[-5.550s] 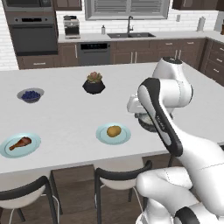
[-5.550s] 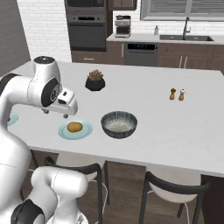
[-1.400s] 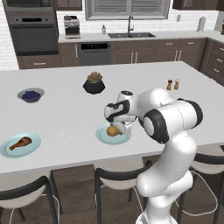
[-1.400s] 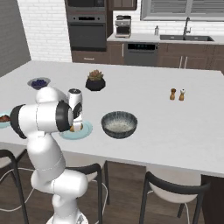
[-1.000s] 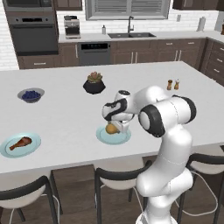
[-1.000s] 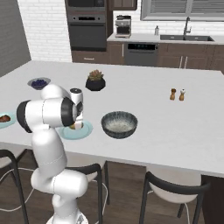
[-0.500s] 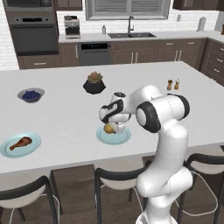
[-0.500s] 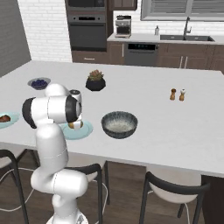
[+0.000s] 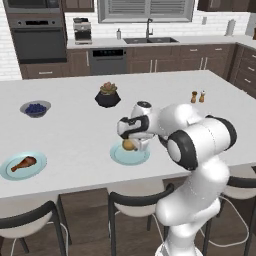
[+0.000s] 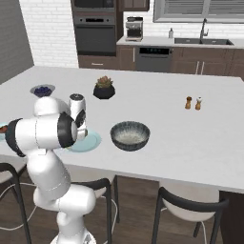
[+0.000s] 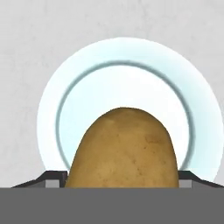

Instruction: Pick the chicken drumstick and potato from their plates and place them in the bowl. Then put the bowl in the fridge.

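The golden-brown potato [image 9: 130,145] is at the near turquoise plate [image 9: 118,154], and it looms large in the hand view [image 11: 124,148] over that plate [image 11: 52,100]. My gripper [image 9: 131,144] reaches down over it, a fingertip [image 11: 54,177] pressed to each side of the potato, shut on it. The drumstick [image 9: 23,163] lies on the other plate [image 9: 14,173] at the far left. The dark grey bowl [image 10: 129,135] stands just right of the potato's plate [image 10: 93,140]. The fridge is out of view.
A small bowl of blueberries [image 9: 35,108] and a black pot with a succulent [image 9: 107,95] stand farther back on the white island. Salt and pepper shakers [image 9: 198,96] are to the right. Dark stools [image 9: 140,200] line the near edge.
The hand has come down from just above the plate onto the potato, and the fingers now sit against its sides. The drumstick and the bowl have not moved.
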Robot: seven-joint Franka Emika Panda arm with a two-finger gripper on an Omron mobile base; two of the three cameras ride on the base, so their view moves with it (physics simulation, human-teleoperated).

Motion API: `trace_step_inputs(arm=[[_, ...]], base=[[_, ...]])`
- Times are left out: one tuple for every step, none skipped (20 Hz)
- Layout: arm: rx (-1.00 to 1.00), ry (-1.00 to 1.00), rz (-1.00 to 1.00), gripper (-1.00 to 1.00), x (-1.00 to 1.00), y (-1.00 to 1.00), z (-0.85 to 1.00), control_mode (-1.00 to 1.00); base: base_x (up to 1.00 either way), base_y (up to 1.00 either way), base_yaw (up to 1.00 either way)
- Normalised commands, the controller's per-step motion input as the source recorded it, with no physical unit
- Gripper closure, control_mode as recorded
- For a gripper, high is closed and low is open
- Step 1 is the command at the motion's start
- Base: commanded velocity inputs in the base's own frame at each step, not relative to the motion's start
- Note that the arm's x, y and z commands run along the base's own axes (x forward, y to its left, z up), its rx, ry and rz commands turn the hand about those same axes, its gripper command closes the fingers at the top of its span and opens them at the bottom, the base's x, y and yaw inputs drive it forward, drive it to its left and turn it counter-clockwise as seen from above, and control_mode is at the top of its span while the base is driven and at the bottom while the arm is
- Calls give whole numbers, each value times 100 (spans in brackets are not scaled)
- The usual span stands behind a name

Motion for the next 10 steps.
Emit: trace_step_inputs(arm=[[3, -7, 0, 100, -89, -45, 100, -100], [0, 0, 0, 100, -71, -36, 100, -100], [0, 0, 0, 100, -66, -36, 100, -100], [0, 0, 0, 100, -51, -41, 100, -100], [0, 0, 0, 100, -24, -52, 100, -100], [0, 0, 0, 100, -27, -44, 100, -100], [0, 0, 0, 100, -21, -59, 100, -100], [-2, 4, 0, 100, -14, -51, 100, -100], [-10, 10, 1, 100, -1, -45, 100, -100], [-13, 12, 0, 100, 0, -45, 100, -100]], base=[[0, 0, 0], [0, 0, 0], [0, 0, 0], [0, 0, 0], [0, 0, 0], [0, 0, 0], [0, 0, 0], [0, 0, 0], [0, 0, 0], [0, 0, 0]])
